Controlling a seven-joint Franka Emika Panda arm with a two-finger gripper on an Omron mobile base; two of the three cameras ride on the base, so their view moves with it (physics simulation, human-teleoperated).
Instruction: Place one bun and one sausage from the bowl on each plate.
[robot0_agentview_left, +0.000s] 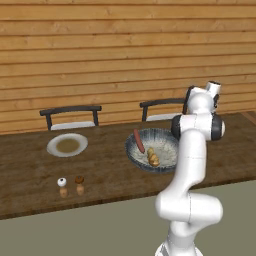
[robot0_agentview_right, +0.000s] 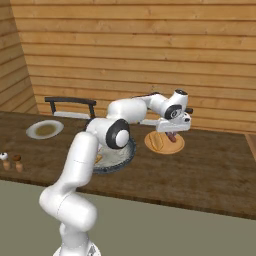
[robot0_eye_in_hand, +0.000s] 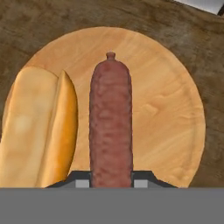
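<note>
Here, hand (robot0_eye_in_hand: 111, 183) clenched on sausage (robot0_eye_in_hand: 110, 122), above wooden plate (robot0_eye_in_hand: 166, 109), beside bun (robot0_eye_in_hand: 39, 131).

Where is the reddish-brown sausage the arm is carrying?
In the hand view, the reddish-brown sausage sits between the gripper fingertips, over the round wooden plate, right of the pale bun.

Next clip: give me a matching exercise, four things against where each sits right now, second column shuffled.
Things:
1. held sausage
2. bun
3. white plate
4. second sausage

Places:
A. in the bowl
B. far left, before a chair
C. between the fingers, over the wooden plate
D. lying on the wooden plate

Pairs: 1-C, 2-D, 3-B, 4-A
</note>
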